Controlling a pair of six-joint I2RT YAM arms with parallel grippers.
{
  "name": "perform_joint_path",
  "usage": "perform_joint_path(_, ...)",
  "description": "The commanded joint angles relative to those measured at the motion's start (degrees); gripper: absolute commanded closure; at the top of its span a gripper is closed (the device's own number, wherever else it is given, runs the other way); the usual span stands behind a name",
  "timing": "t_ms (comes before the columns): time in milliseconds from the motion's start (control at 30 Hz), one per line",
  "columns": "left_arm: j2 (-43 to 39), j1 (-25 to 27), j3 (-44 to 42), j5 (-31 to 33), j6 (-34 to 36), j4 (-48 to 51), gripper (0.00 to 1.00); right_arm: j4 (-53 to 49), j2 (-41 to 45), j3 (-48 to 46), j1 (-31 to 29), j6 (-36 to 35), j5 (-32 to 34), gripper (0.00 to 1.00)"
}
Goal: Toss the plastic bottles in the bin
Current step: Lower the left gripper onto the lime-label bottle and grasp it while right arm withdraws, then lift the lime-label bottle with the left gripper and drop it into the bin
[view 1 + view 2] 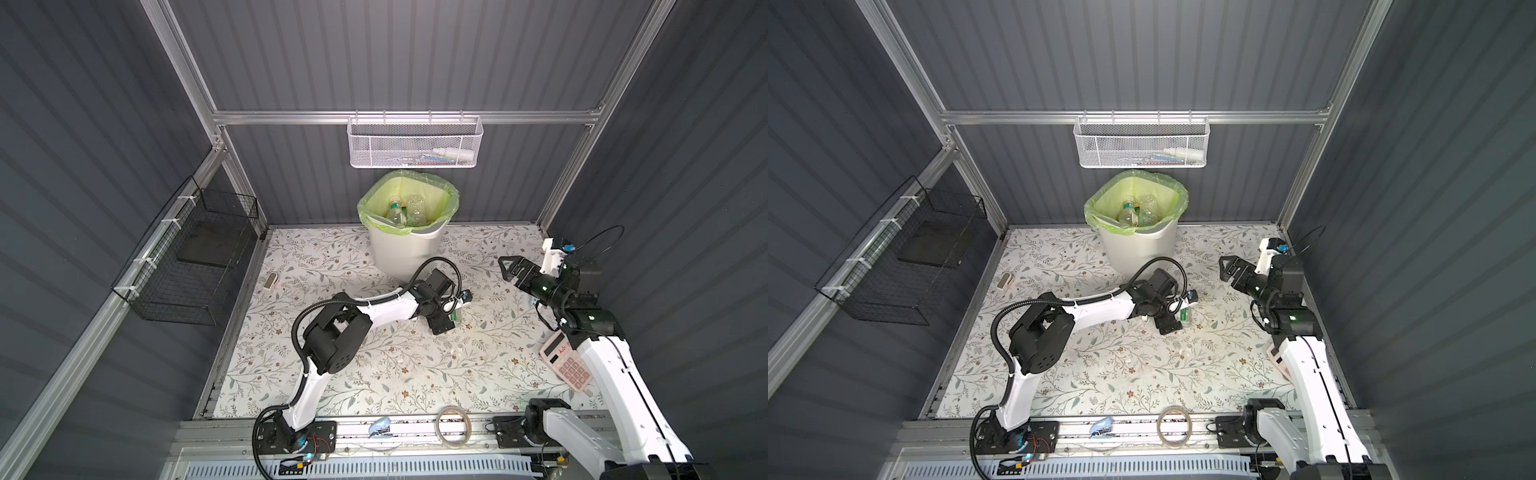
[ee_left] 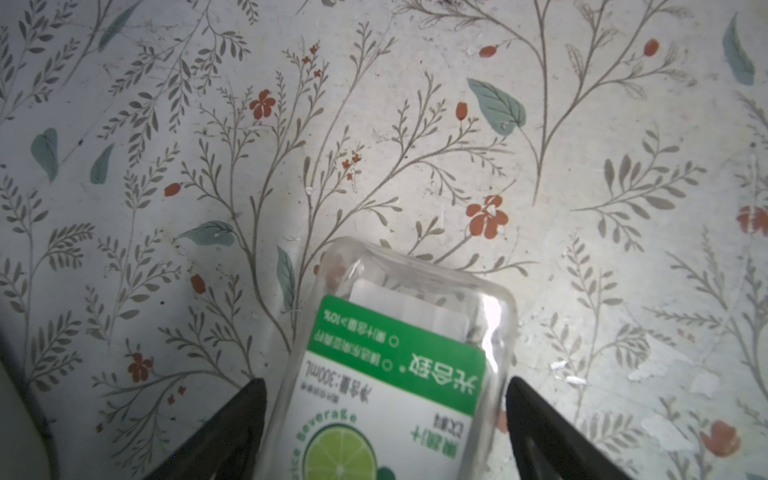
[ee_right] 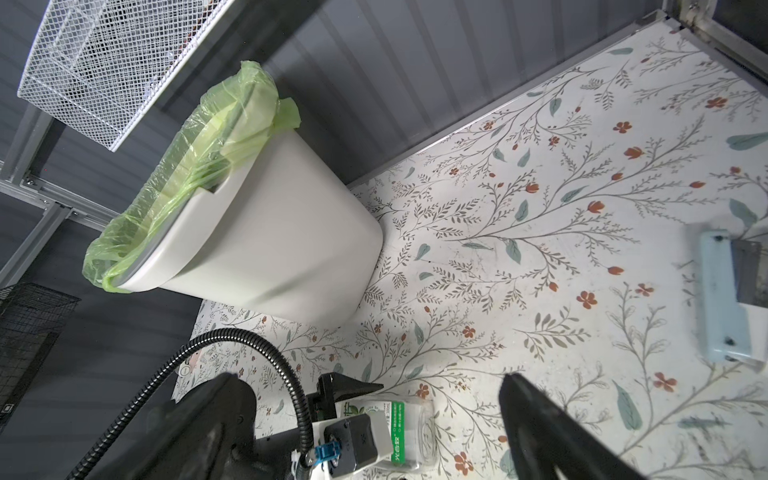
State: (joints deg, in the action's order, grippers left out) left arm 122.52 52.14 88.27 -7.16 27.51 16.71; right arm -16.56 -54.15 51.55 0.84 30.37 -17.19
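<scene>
Partly done: on the bench [image 1: 374, 374] the left pincer [image 2: 384, 386] straddles one lime-label plastic bottle [image 2: 395, 365] lying flat, grip not determinable, the right pincer [image 1: 505, 270] hangs released and empty, and at the rear the bin [image 1: 399, 253] holds several clear bottles [image 1: 401, 210]; no other loose bottle seen.

white arm links [image 1: 390, 309], blk joints [image 1: 332, 340], ribbed blk cable hose [image 3: 232, 332], blk right hand [image 1: 504, 268], green led [image 1: 1293, 318]
</scene>
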Motion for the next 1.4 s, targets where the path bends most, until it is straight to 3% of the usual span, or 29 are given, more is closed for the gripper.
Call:
perform_joint_path(0, 1.4, -0.1, 1.5, -1.1, 1.2, 2.7, 0.16, 1.5, 0.6, -0.9, 0.3, 0.8, -0.8, 0.01)
perform_joint_path(133, 1.7, -0.2, 1.6, -0.2, 1.6, 3.1, 0.19, 1.9, 0.5, -1.3, 0.4, 1.1, -1.2, 0.01)
perform_joint_path(233, 2.0, -0.1, 1.8, 0.6, 2.2, 3.4, 0.13, 2.2, 0.3, -1.6, 0.4, 1.4, -1.2, 0.01)
perform_joint_path(333, 2.0, -0.1, 1.8, 1.3, 2.5, 3.3, 0.14, 2.6, 0.3, -2.0, 0.5, 1.7, -1.4, 0.01)
perform_joint_path(433, 2.3, -0.1, 1.9, 1.4, 2.6, 3.6, 0.22, 2.8, 0.2, -2.3, 0.5, 2.1, -1.5, 0.01)
perform_joint_path(567, 1.2, -0.2, 0.7, 1.4, 2.3, 2.8, 0.39, 3.0, 0.3, -2.4, 0.5, 2.2, -1.5, 0.01)
perform_joint_path(767, -3.0, -0.2, -3.9, 2.8, -0.3, -1.0, 0.46, 2.3, -0.9, -3.1, 0.5, 1.3, -1.5, 0.01)
perform_joint_path(1000, -14.3, -0.2, -15.6, 4.8, -6.9, -7.3, 0.48, 1.5, -3.6, -5.0, 0.5, 0.6, -1.5, 0.03)
perform_joint_path(1200, -26.3, -0.6, -27.6, 9.6, -13.2, -13.9, 0.48, 2.0, -5.6, -5.9, 0.2, 1.2, -5.4, 0.05)
perform_joint_path(1367, -38.3, -1.1, -37.7, 13.4, -19.4, -20.3, 0.48, 1.4, -7.5, -6.7, -3.1, 0.5, -3.9, 0.06)
